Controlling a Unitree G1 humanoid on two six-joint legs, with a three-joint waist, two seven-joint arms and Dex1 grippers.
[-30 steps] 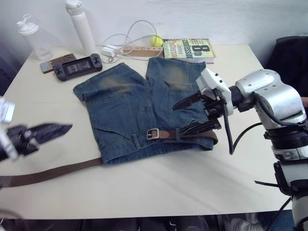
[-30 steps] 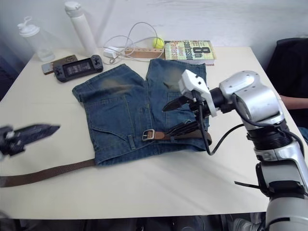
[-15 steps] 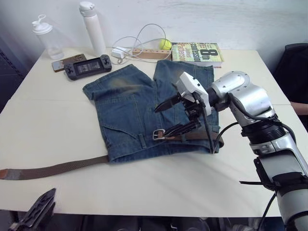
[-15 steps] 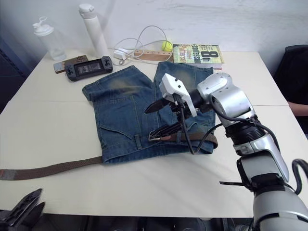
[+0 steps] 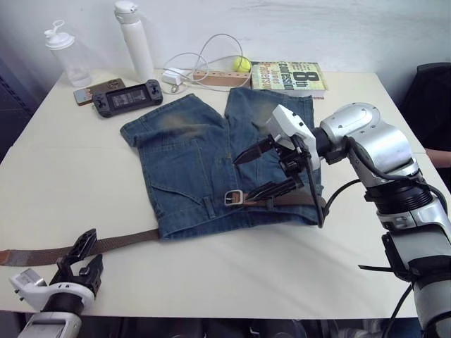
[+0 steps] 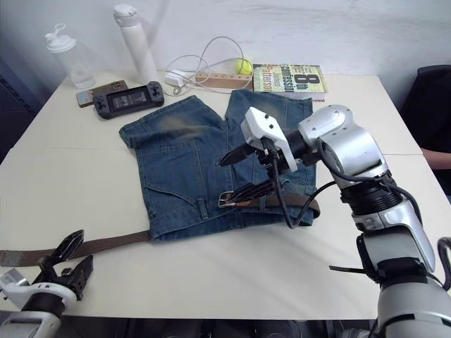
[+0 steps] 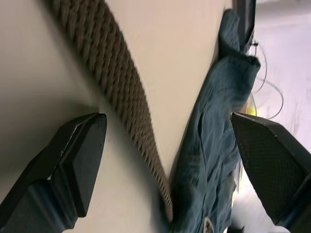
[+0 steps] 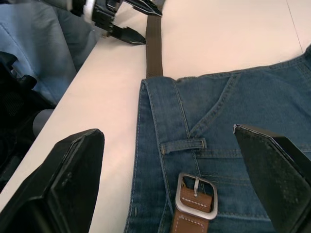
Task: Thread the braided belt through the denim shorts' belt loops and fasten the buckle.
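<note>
Belt (image 5: 120, 243) lies part-threaded across shorts (image 5: 204, 169) at table centre, buckle (image 6: 227, 198) on waistband, tail trailing toward 8 o'clock. We keep left gripper (image 5: 83, 258) spread astride tail, right gripper (image 5: 257, 172) spread above buckle. Risk: yanking tail drags buckle through loop (image 8: 183, 145).

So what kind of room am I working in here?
Probably an office or lab desk, not a workshop: a plain cream table against a white wall, carrying a handheld game console, a book and a power strip with white cables.
</note>
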